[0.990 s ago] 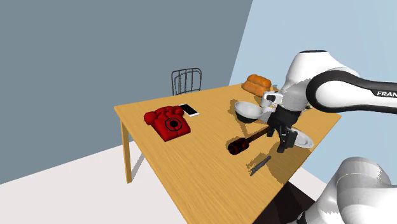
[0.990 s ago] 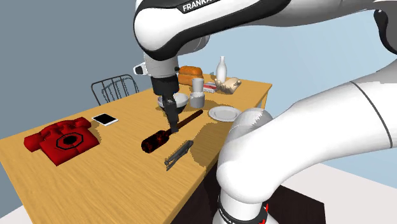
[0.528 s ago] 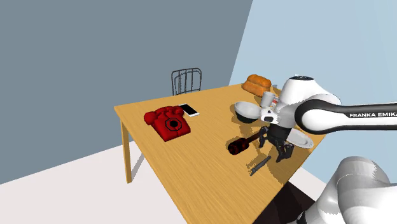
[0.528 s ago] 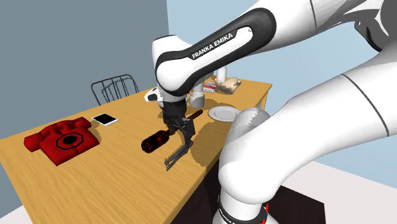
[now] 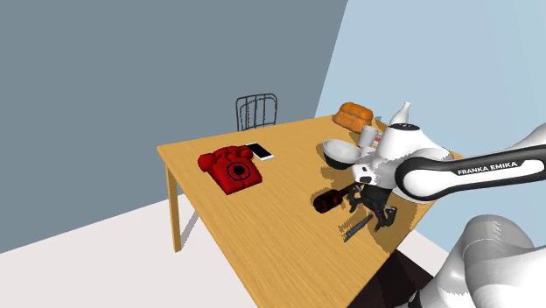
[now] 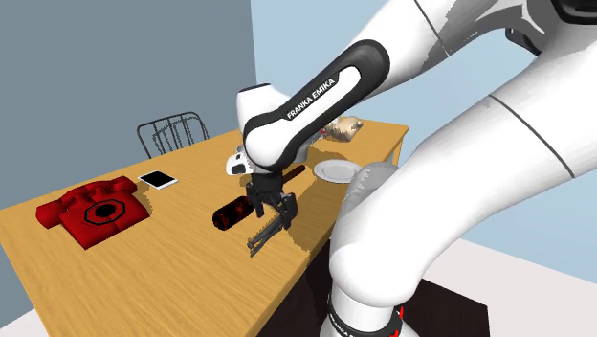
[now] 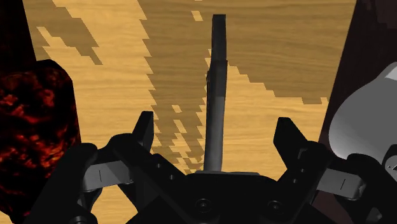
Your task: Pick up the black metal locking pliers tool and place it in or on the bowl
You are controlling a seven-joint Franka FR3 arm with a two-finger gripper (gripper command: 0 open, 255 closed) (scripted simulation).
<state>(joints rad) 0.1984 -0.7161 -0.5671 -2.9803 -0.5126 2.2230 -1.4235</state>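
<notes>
The gripper (image 7: 215,127) has been lowered over the locking pliers (image 7: 217,76) on the desk (image 5: 262,236). Its fingers are held apart astride the tool; nothing is grasped yet.

I am looking through the shoulder camera from beside and a little behind the arm's base (image 5: 490,262), down over the table (image 5: 262,232) toward the grey wall (image 5: 157,61), with the pincer (image 5: 372,210) sitting at middle distance. The second exterior camera is standing nearer, also on the base's side, and is facing along the table. Both are taking in the pincer, the pliers (image 5: 356,228) just under it, and the red telephone (image 5: 230,168) off to the left and the chair (image 5: 256,111) well beyond the pincer. The wrist camera is riding on the hand and peering closely along the pincer (image 7: 215,127) at the pliers (image 7: 216,83) and the tabletop.
</notes>
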